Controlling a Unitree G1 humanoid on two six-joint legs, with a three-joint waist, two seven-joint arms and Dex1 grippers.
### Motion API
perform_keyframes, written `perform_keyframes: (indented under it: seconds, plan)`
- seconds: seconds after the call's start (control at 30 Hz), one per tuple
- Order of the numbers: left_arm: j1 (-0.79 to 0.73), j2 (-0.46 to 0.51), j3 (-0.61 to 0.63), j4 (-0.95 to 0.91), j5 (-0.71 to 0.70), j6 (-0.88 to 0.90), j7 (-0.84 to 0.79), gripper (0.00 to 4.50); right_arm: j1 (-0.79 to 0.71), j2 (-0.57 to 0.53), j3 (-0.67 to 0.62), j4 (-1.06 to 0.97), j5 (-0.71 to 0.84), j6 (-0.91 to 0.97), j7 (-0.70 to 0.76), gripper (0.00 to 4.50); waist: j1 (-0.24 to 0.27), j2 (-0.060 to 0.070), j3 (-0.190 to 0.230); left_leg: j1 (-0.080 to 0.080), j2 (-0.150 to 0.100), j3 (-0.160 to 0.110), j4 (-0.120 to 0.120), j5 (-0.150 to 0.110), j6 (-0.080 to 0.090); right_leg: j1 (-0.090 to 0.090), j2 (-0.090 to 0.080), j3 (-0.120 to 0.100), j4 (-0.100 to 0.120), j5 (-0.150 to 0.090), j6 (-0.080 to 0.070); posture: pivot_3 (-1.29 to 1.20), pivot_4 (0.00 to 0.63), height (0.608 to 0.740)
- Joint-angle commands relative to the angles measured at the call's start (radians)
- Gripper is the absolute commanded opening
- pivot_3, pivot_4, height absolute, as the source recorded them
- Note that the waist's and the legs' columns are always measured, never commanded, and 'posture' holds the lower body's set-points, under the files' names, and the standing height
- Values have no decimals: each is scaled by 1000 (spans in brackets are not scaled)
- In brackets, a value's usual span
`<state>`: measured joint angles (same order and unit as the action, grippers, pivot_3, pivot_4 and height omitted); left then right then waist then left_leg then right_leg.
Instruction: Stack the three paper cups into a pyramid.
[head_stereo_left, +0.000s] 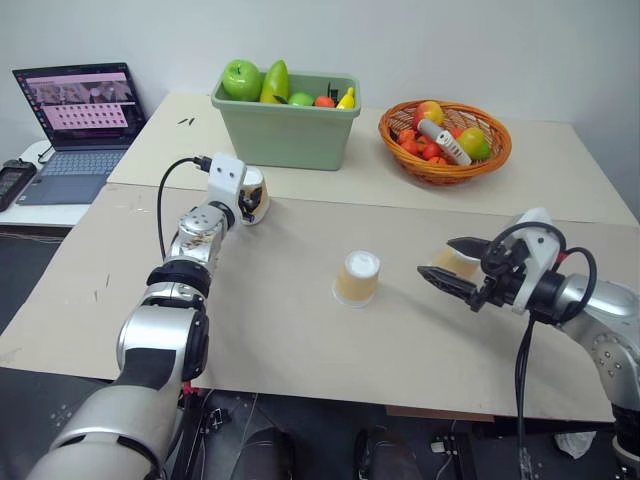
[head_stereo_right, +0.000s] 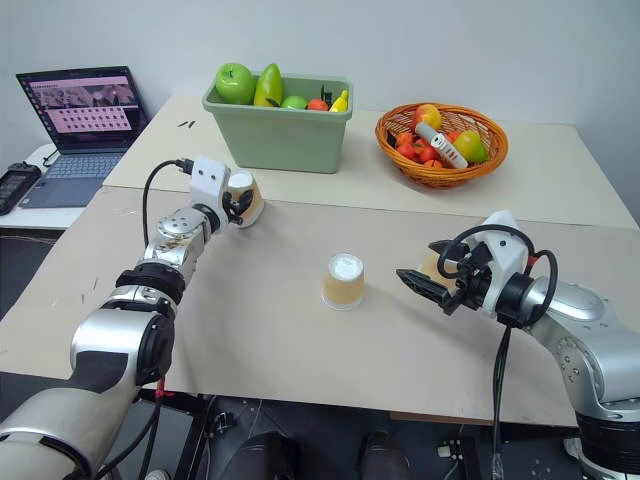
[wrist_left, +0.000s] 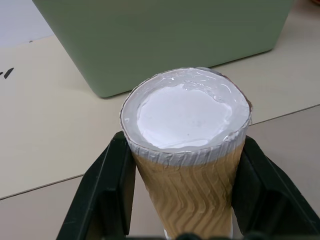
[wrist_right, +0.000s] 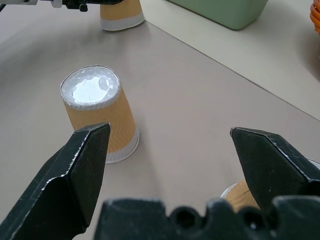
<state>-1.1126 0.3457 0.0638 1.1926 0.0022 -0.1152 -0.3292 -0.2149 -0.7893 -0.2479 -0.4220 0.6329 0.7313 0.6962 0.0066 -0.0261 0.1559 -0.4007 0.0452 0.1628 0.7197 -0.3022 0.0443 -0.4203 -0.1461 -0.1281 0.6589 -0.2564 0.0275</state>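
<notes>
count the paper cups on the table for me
3. One paper cup is clamped in the left claw near the green bin. One upside-down cup stands mid-table. One cup sits beneath the open right claw, partly hidden.

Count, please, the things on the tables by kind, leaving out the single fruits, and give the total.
Paper cups: 3, one in the left gripper, one at mid table, one by the right gripper
Green bin of fruit: 1
Wicker basket of fruit: 1
Laptop: 1
Total: 6
</notes>
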Motion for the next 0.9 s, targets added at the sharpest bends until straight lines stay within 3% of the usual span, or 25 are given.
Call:
perform_keyframes:
  seconds: [0.03,0.17,0.27,0.4,0.57,0.9]
  plan:
    - [-2,4,2,-79,-6,-78,-46,2297,-7,6,-10,-24,5,-12,-5,4500,0,0,0,0,0,0,0,0,0,0,0,0,0,0,0,0,150,737]
    - [155,8,-37,-418,-109,-72,-347,2297,-8,12,-4,-31,6,-6,-11,4500,-3,0,0,0,0,1,0,0,0,0,0,0,0,0,0,0,150,737]
    - [364,92,-68,-826,-251,99,-568,2297,-8,12,1,-27,2,-9,-12,4500,-13,0,0,0,1,0,0,0,0,-1,0,1,0,0,0,0,150,737]
    - [527,217,-80,-1089,-341,276,-710,2297,-7,10,0,-20,0,-11,-13,4500,-25,0,0,3,2,-2,0,0,0,-1,1,4,3,0,0,0,150,737]
    - [600,302,-134,-1105,-327,295,-842,2297,5,10,-7,-22,0,-9,-17,4500,-13,1,0,8,3,-2,2,0,0,2,0,6,1,0,0,0,150,737]
    - [480,145,-226,-881,-216,149,-816,2297,28,-1,-39,-41,18,4,-24,4500,7,0,0,2,1,-2,8,0,1,0,0,5,2,0,0,0,150,737]
